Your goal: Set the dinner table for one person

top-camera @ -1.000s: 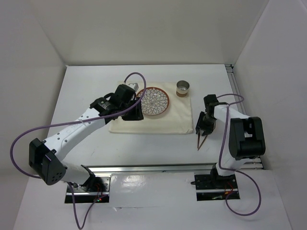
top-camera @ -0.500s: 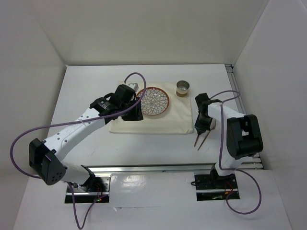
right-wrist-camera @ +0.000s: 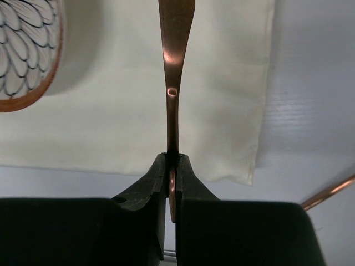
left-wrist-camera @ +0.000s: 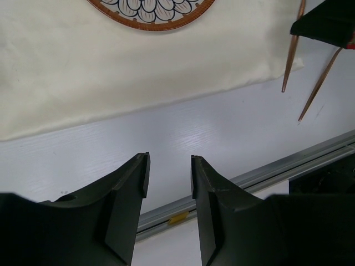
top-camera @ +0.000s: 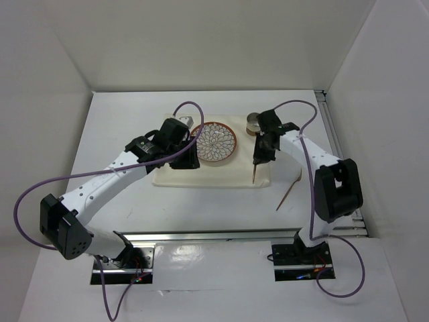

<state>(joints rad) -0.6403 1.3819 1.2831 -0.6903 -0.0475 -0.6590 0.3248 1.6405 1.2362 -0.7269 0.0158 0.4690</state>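
The white dinner table (top-camera: 127, 117) carries a cream cloth (top-camera: 234, 169) with a flower-patterned, brown-rimmed plate (top-camera: 216, 141) and a small metal cup (top-camera: 255, 123) on it. My right gripper (top-camera: 260, 154) is shut on a slim copper utensil (top-camera: 255, 172) and holds it over the cloth's right part; the right wrist view shows the utensil (right-wrist-camera: 173, 66) pinched between the jaws (right-wrist-camera: 172, 160). A second copper utensil (top-camera: 288, 192) lies on the table right of the cloth. My left gripper (top-camera: 189, 159) is open and empty left of the plate, its fingers over bare table (left-wrist-camera: 169, 166).
A metal rail (top-camera: 221, 235) runs along the near table edge, with the arm bases just in front of it. White walls close in the back and both sides. The purple cables loop above both arms.
My right gripper has moved left and back from beside the cloth's right edge to over the cloth, carrying one copper utensil; the other stays on the table. The left arm has not moved.
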